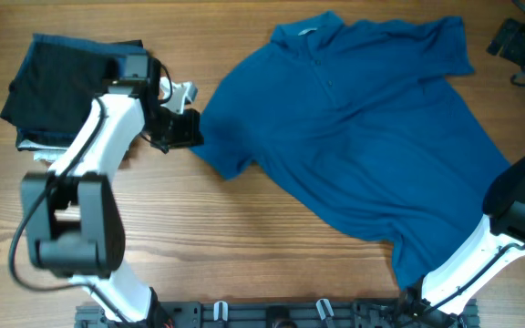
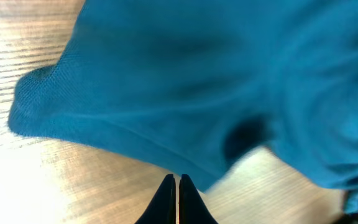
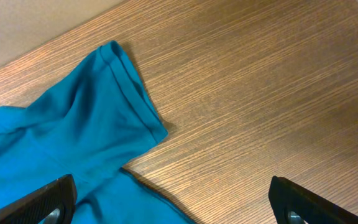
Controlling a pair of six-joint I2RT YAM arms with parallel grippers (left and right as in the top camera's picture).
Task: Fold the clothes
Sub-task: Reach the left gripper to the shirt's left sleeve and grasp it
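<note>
Blue T-shirt [image 1: 363,137] lies spread and rumpled across the wooden bench [image 1: 244,237]. My left tool [image 2: 178,186] is closed, its tips at one sleeve's edge. My right tool [image 3: 169,190] is wide open near the other sleeve, holding nothing.

The T-shirt [image 1: 372,137] is a plain medium blue, darker in its creases. The table [image 1: 244,246] is warm brown wood with fine streaked grain. The folded garments [image 1: 57,87] are black and dark navy, above a white-grey garment [image 1: 36,144]. The left arm [image 1: 108,128] and right arm [image 1: 468,260] are white with black joints. The left gripper [image 2: 176,193] and right gripper [image 3: 173,186] have black fingers.
</note>
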